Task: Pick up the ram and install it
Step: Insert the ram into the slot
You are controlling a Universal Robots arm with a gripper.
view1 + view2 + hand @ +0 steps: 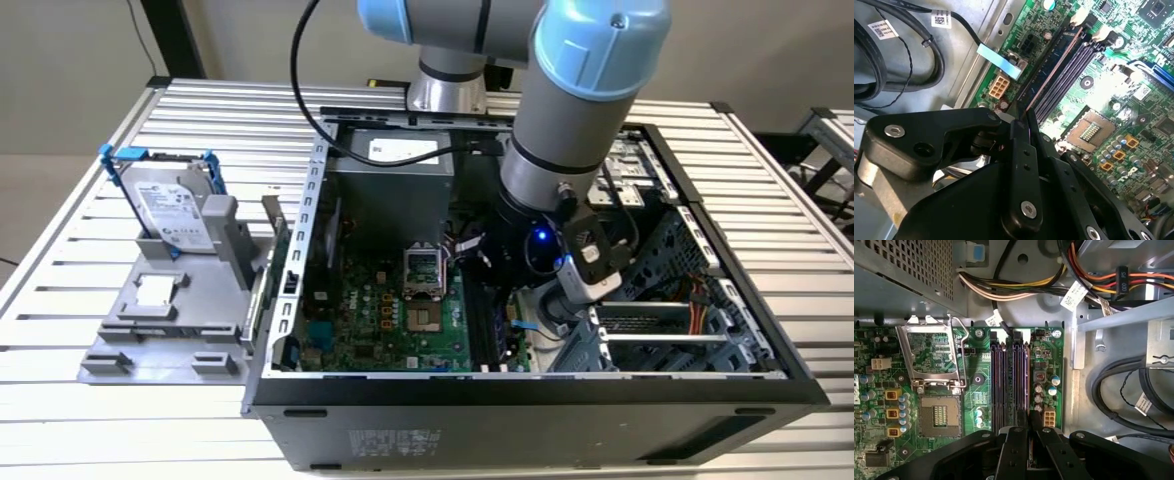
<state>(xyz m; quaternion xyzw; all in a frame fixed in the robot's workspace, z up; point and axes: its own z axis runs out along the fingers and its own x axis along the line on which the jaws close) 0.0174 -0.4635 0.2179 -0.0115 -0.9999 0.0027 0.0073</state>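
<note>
claw (1023,117) pinching ram (1050,70) | ram edge-on in motherboard slot (1025,375)

Arm (567,130) inside open computer case (534,385)

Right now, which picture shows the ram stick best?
The second wrist view: the ram runs edge-on along the motherboard's slots, its near end between the fingers of the gripper. The first wrist view shows only its thin top edge among the slots. In the exterior view the arm hides it.
</note>
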